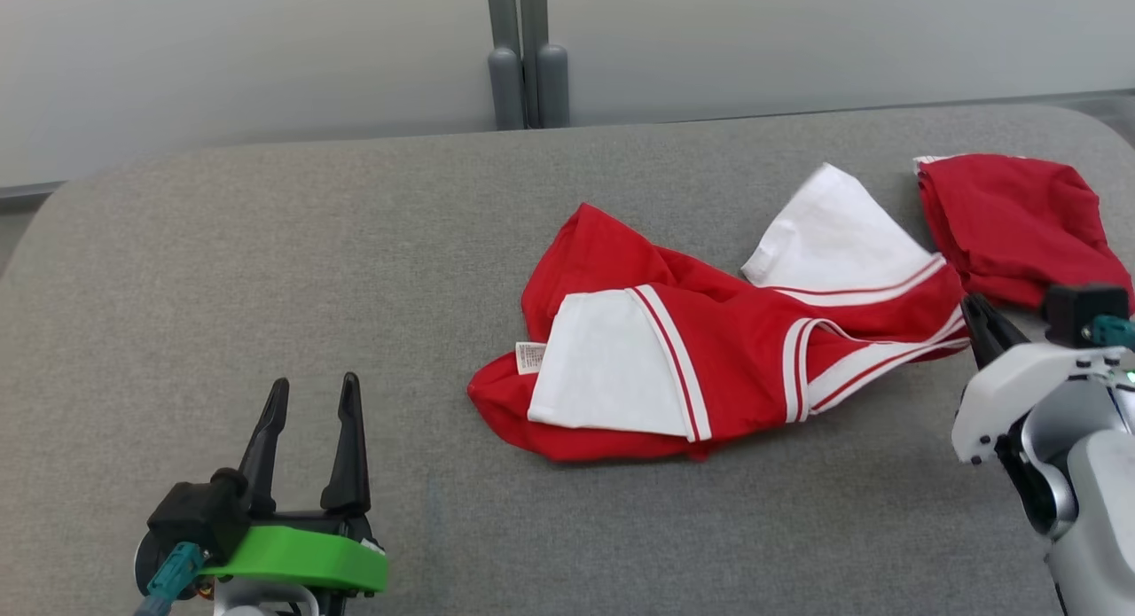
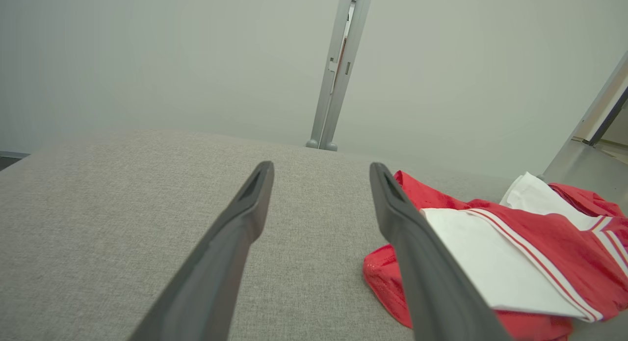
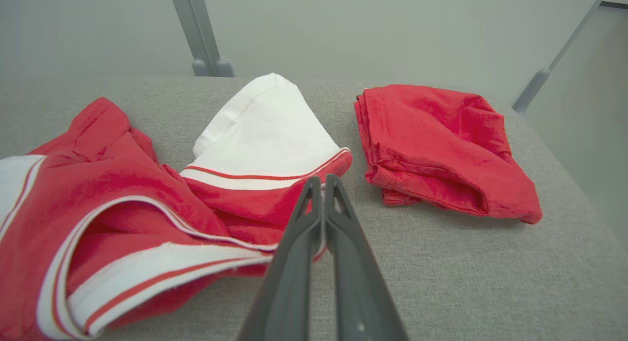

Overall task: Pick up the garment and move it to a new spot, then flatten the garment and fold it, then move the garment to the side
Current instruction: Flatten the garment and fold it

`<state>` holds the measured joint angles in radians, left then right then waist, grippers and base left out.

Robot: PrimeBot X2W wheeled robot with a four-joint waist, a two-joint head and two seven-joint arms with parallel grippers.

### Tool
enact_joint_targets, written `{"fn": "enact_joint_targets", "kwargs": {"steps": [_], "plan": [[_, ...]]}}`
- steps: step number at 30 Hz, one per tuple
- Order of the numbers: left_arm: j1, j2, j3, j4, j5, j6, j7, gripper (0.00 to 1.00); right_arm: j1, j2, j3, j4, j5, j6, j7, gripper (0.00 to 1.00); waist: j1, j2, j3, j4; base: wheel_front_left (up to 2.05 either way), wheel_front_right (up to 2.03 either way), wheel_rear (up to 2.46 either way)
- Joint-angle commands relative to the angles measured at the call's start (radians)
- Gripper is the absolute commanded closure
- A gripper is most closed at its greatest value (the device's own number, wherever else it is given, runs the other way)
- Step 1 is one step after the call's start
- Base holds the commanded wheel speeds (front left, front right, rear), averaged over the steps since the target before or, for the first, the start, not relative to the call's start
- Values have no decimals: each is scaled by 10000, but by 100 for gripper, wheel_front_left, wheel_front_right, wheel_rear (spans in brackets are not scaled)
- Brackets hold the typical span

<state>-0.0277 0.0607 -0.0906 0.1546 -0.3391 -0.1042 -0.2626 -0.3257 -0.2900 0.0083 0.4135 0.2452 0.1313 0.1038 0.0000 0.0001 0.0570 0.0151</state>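
Your right hand (image 3: 321, 184) was clenched on the garment (image 1: 736, 359) at its striped hem, the bulk lying to its left. Your left hand (image 1: 312, 387) stood released, garment off its right. Folded red cloth (image 1: 1011, 226) lay just ahead of the right hand.

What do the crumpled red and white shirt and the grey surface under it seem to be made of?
The shirt: probably a soft knit, cotton or a blend, matte; it creases and drapes loosely, with stitched hems. The grey surface: apparently woven upholstery cloth, matte, with a speckled visible weave and a rounded, padded-looking edge.
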Motion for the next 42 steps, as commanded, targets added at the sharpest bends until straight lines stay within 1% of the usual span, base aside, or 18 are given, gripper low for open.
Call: {"fn": "enact_joint_targets", "kwargs": {"steps": [1,4,7,8,9,13,15,17,22,23,24,28,30,32,35,39,42], "plan": [[-211,89,12,32,71,-35,-29,0,285,159,-257,-177,-35,-11,-97,100,0,-1,528,-367,0,0,0],[-395,135,-16,165,71,-85,-29,0,635,285,-760,-79,-175,-12,-471,100,0,-1,702,-423,0,0,0],[-537,168,-105,308,82,-113,-29,0,563,510,-1009,484,-224,-12,-924,100,0,-1,759,-412,0,0,0],[-581,180,-140,347,86,-130,-29,0,472,551,-1041,662,-256,-12,-1099,56,0,-1,750,-387,0,0,0],[-603,199,-155,381,82,-143,-29,0,385,609,-1055,768,-270,-12,-1270,0,0,-1,737,-370,0,0,0],[-596,248,-211,550,61,-161,-29,0,360,932,-1159,733,-332,-12,-2455,0,0,-1,524,-307,0,0,0],[-536,263,-213,585,69,-171,-29,0,522,1191,-937,417,-259,-11,-2986,0,0,-1,387,-268,0,0,0],[-443,259,-225,612,63,-174,-29,0,733,1364,-120,-40,43,-6,-3230,0,0,-1,254,-242,0,0,0],[-368,177,-385,659,56,-183,-29,0,1091,1002,2141,-1035,894,-12,-3339,0,0,-1,35,-51,0,0,0],[-348,161,-412,667,39,-176,-30,0,1153,979,2435,-1089,996,-12,-3201,0,0,-1,-8,-6,0,0,0],[-282,121,-467,688,-11,-176,-30,0,1148,752,3052,-1135,1140,-13,-2837,0,0,-1,-70,115,0,0,0],[-274,60,-498,680,-98,-140,-30,0,1020,563,4062,-1009,1353,-13,-1681,0,0,-1,-86,418,0,0,0],[-291,28,-508,646,-103,-111,-30,0,1079,401,4431,-905,1453,-13,-878,0,0,-1,-17,602,0,0,0],[-259,10,-511,634,-130,-112,-30,0,1155,298,4524,-894,1416,-14,-359,0,0,-1,29,705,0,0,0],[-230,-15,-490,672,-161,-102,-30,0,1294,142,4564,-1133,941,-14,244,0,0,-1,91,836,0,0,0],[-303,-45,-469,659,-187,-83,-30,0,1507,151,4468,-1452,409,-13,674,0,0,-1,189,906,0,0,0],[-426,-65,-467,641,-196,-102,-30,0,1425,184,4337,-1390,-123,-14,889,0,0,-1,313,940,0,0,0]]}}
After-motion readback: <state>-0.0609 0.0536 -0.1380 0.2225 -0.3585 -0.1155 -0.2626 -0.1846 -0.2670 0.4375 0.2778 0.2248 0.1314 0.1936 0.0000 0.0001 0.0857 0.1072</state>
